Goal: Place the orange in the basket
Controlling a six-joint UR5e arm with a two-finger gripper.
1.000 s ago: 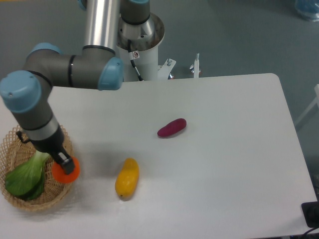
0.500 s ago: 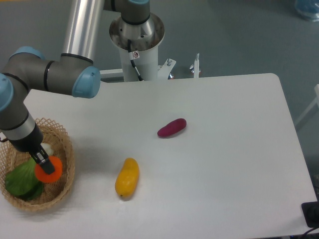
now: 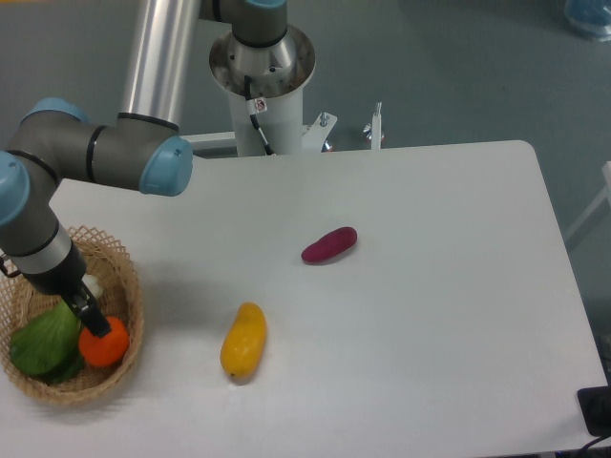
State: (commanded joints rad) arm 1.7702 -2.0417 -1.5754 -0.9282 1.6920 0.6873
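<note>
We note the table (image 3: pixel 430 315) first, white, with the basket (image 3: pixel 126 286) at its near left corner, close to two table edges. The arm reaches down into it; the gripper (image 3: pixel 93 322) sits on top of the orange (image 3: pixel 107 344), open, having released it. The orange lies inside the basket, just below-right of the fingers, beside a leafy green (image 3: pixel 40 342). Straight up looks open for withdrawal. Yellow fruit (image 3: pixel 243 341) and purple vegetable (image 3: pixel 329 245) lie well apart to the right.
</note>
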